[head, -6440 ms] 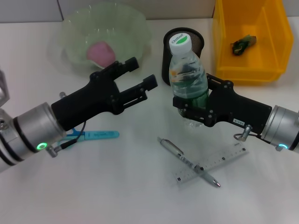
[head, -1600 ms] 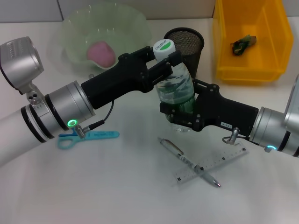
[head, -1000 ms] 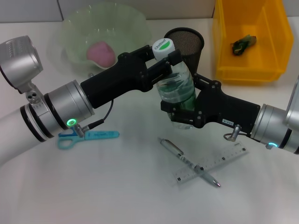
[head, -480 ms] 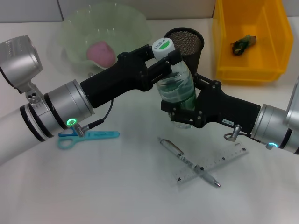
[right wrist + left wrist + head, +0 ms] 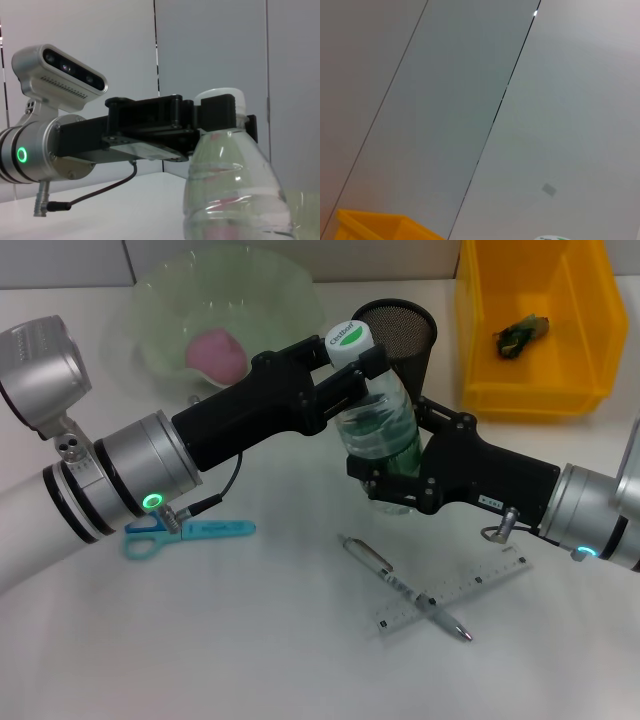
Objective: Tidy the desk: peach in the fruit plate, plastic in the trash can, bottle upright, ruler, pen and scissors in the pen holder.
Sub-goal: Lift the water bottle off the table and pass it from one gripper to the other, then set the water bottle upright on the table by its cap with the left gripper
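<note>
A clear bottle [image 5: 378, 420] with a white and green cap [image 5: 347, 337] leans with its cap toward the fruit plate, just in front of the black mesh pen holder [image 5: 404, 338]. My left gripper [image 5: 348, 368] is shut on its neck right under the cap. My right gripper [image 5: 392, 478] is shut on its lower body and hides the base. The right wrist view shows the bottle [image 5: 230, 190] close up. The pink peach [image 5: 215, 352] lies in the pale green fruit plate [image 5: 270, 285]. Blue scissors [image 5: 195, 531] lie under my left arm. A pen [image 5: 385, 570] lies crossed over a clear ruler [image 5: 480, 580]. The plastic [image 5: 522, 332] lies in the yellow trash can [image 5: 540, 385].
The pen holder stands directly behind the bottle, the yellow bin to its right and the plate to its left. My left forearm [image 5: 120, 485] spans the table's left half above the scissors. The left wrist view shows only wall panels and a corner of the yellow bin [image 5: 375, 225].
Since the oldest frame my left gripper has swung from beside the plate onto the bottle's neck, and the bottle has tipped leftward. Over the last second nothing has visibly moved.
</note>
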